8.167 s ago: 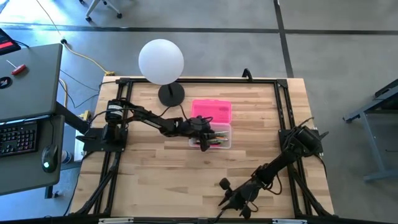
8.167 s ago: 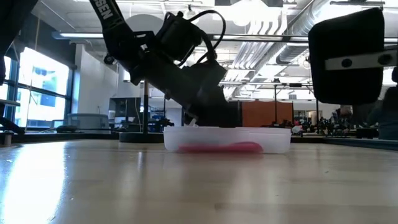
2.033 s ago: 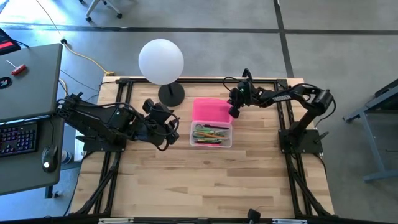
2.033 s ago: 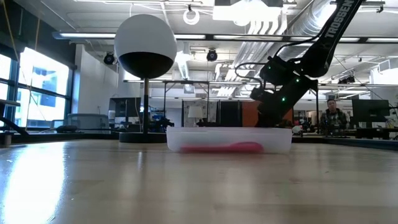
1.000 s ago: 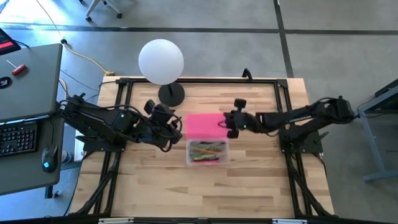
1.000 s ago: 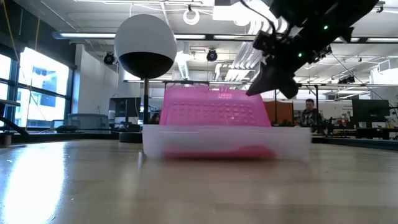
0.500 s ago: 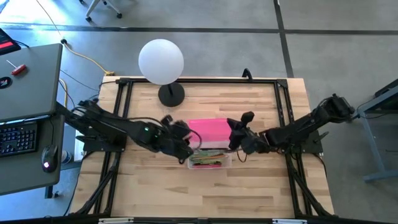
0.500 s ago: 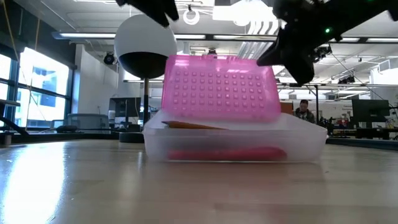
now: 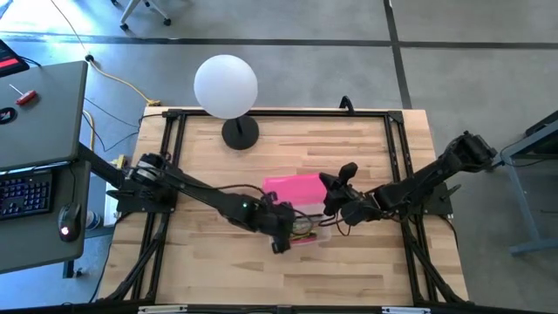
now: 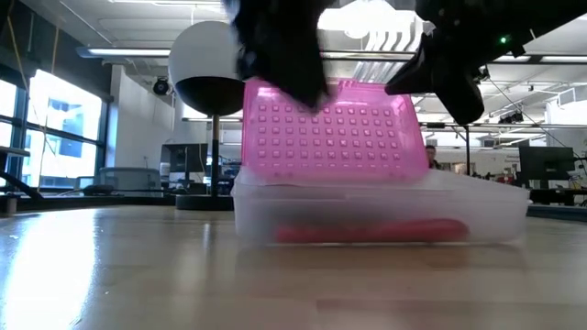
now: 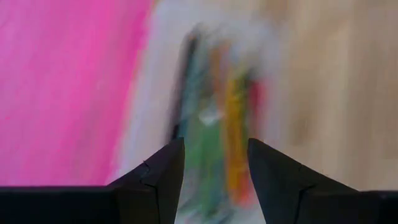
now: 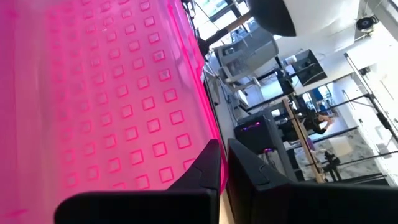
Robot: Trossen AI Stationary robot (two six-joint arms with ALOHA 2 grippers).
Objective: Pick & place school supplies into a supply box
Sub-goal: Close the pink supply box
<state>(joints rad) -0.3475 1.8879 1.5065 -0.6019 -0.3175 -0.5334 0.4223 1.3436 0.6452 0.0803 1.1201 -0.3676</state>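
Observation:
The supply box [image 9: 316,230] is a clear tray [image 10: 376,215] on the table's middle. In it lie pencils and pens [image 11: 227,124] in green, yellow, orange and red. Its pink lid [image 9: 293,188] stands tipped up over the tray's far side [image 10: 335,133]. My right gripper [image 9: 335,197] is at the lid's right end, shut on it. My left gripper [image 9: 283,239] is open over the tray's left part, fingers [image 11: 163,171] pointing down at the supplies. Whether it touches the tray I cannot tell. The scissors do not show. My right gripper pinches the pink lid's edge [image 12: 204,121] between its two fingers, at the lid's right end near its upper corner [image 10: 417,87]. The fingers come from the table's right side. The lid stands raised and tilted, its lower edge at the tray.
A white globe lamp [image 9: 226,85] on a dark round foot [image 9: 240,133] stands at the table's far left. A black frame [image 9: 397,148] runs around the tabletop. Bare wood lies near and left of the box [image 9: 200,262].
My right gripper has drawn the lid toward the table's near edge. The lid has tipped up steeper and the tray has slid nearer with it. My left gripper has gone right and toward the near edge, from beside the lid to over the open tray.

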